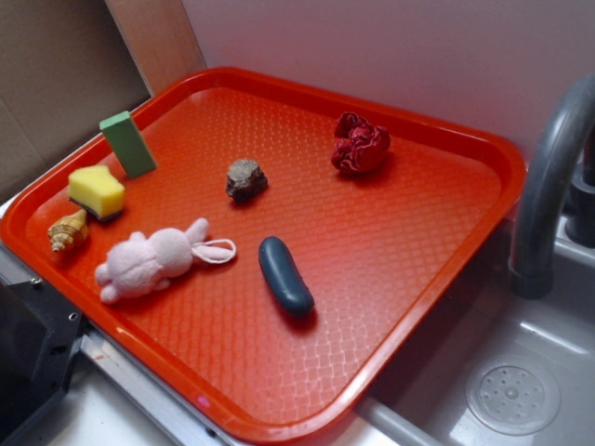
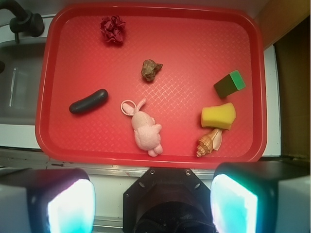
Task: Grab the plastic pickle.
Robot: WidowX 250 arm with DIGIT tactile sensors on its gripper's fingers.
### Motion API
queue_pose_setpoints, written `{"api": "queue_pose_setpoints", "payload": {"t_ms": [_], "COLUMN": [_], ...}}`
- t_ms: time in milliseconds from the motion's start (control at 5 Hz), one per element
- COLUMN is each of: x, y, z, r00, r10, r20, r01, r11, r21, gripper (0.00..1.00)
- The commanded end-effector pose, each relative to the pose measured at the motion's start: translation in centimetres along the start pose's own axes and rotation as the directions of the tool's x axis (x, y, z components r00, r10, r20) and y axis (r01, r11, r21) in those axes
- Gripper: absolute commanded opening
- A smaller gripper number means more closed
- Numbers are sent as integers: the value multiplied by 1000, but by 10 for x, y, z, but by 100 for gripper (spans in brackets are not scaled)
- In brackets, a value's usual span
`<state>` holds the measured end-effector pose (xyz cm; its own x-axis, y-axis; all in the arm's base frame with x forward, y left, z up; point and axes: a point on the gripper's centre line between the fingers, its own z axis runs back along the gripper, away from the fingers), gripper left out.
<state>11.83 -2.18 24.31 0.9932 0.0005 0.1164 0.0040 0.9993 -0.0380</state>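
Pickle (image 1: 284, 275) of dark blue-green plastic lies on its side on the red tray (image 1: 437, 279), a little toward the near edge, touching nothing. Just left of it sprawls a pink plush bunny (image 1: 153, 262), its looped ear reaching toward the pickle without meeting it. Farther back sits a grey-brown rock (image 1: 246, 179), and in the far right part of the tray a crumpled dark red cloth (image 1: 360, 145). Along the left side are a green block (image 1: 127, 144) standing tilted, a yellow sponge (image 1: 96, 191) and a tan seashell (image 1: 68, 231) close beside the sponge. Right of the tray a grey faucet (image 1: 548, 186) curves over a sink (image 1: 511, 395).

From the wrist view, the gripper (image 2: 152, 204) hangs high above the near edge of the tray, well apart from the pickle, its two fingers (image 2: 68, 206) spread wide with nothing between them.
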Motion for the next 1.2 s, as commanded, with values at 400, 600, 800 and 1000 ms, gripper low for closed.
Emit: {"api": "queue_pose_setpoints", "payload": {"t_ms": [400, 600, 800, 1000], "x": [37, 47, 54, 59], "y": [-65, -70, -69, -60], "z": [-69, -109, -154, -164], "r00": [870, 775, 776, 809], "r10": [488, 621, 631, 588], "r20": [70, 115, 9, -13], "r01": [-480, -617, -631, -588], "r11": [871, 784, 775, 809], "r21": [-106, -73, 26, 24], "gripper": [100, 100, 100, 100]}}
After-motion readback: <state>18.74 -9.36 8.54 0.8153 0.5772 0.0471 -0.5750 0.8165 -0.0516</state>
